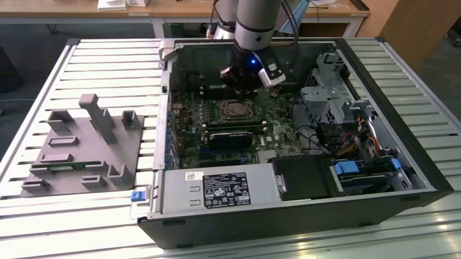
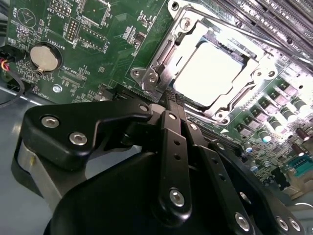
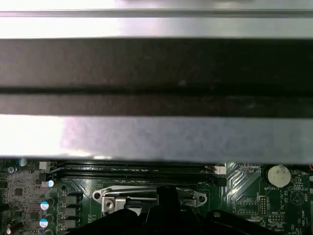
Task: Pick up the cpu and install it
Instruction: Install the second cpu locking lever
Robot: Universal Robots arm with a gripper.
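Note:
The cpu [image 2: 211, 73] lies flat in the motherboard socket, its shiny silver top showing inside the metal socket frame [image 2: 161, 63]. In the exterior view the cpu [image 1: 234, 110] sits mid-board inside the open computer case. My gripper [image 2: 172, 100] hovers just beside one edge of the socket frame, its black fingers [image 2: 171, 147] pressed together with nothing between them. The exterior view places the gripper [image 1: 243, 86] slightly behind the socket. In the first wrist view its dark tip [image 3: 166, 198] overlaps the socket frame [image 3: 117, 198].
The case's metal walls [image 1: 169, 81] surround the board. Memory slots [image 3: 137, 170] run beside the socket, a coin battery [image 2: 43, 56] sits on the board, and a drive cage with cables [image 1: 338, 113] fills the exterior view's right. A grey fixture [image 1: 83, 145] stands outside the case.

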